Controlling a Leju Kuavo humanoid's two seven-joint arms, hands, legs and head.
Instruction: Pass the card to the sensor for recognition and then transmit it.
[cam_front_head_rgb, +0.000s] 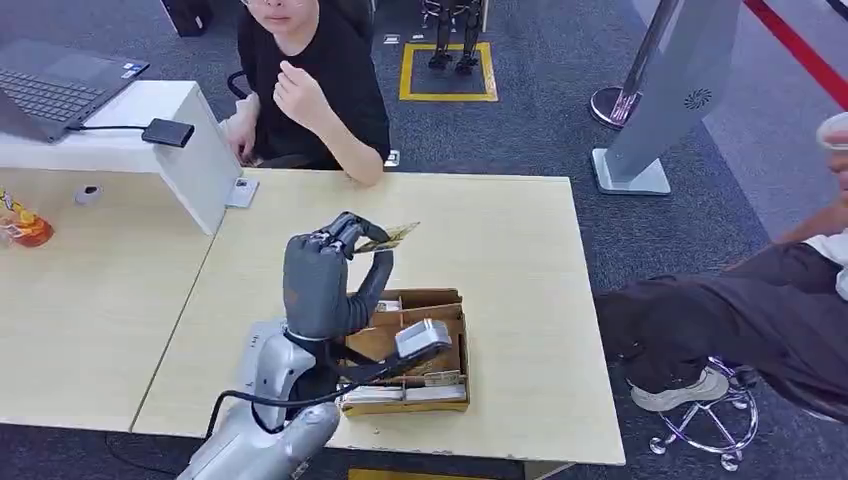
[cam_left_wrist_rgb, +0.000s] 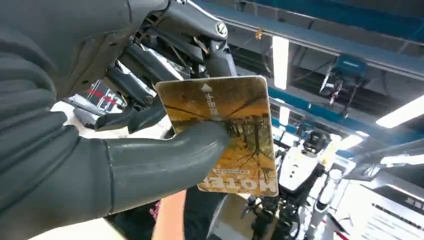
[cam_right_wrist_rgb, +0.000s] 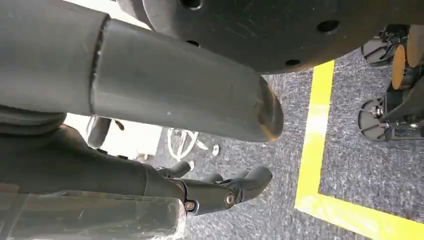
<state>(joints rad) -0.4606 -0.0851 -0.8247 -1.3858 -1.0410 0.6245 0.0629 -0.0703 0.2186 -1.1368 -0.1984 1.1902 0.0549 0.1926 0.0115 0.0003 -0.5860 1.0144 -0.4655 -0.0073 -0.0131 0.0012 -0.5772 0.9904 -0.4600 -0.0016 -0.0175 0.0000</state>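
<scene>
My left hand (cam_front_head_rgb: 325, 283) is raised above the middle of the light wooden table (cam_front_head_rgb: 520, 260) and pinches a yellow-brown card (cam_front_head_rgb: 392, 237) between its thumb and fingers. In the left wrist view the card (cam_left_wrist_rgb: 235, 125) shows a printed autumn picture, with the thumb (cam_left_wrist_rgb: 165, 160) pressed across its face. The black sensor (cam_front_head_rgb: 167, 132) lies on the white raised counter at the far left, wired to a laptop (cam_front_head_rgb: 50, 95). It is well apart from the card. My right hand (cam_right_wrist_rgb: 150, 95) hangs over the carpet with its fingers (cam_right_wrist_rgb: 225, 192) apart and holds nothing.
A cardboard box (cam_front_head_rgb: 415, 350) with several cards sits on the table just under my left forearm. One person (cam_front_head_rgb: 310, 90) sits across the table behind the counter. Another person (cam_front_head_rgb: 760, 310) sits at the right. A grey stand (cam_front_head_rgb: 660, 110) is beyond the table.
</scene>
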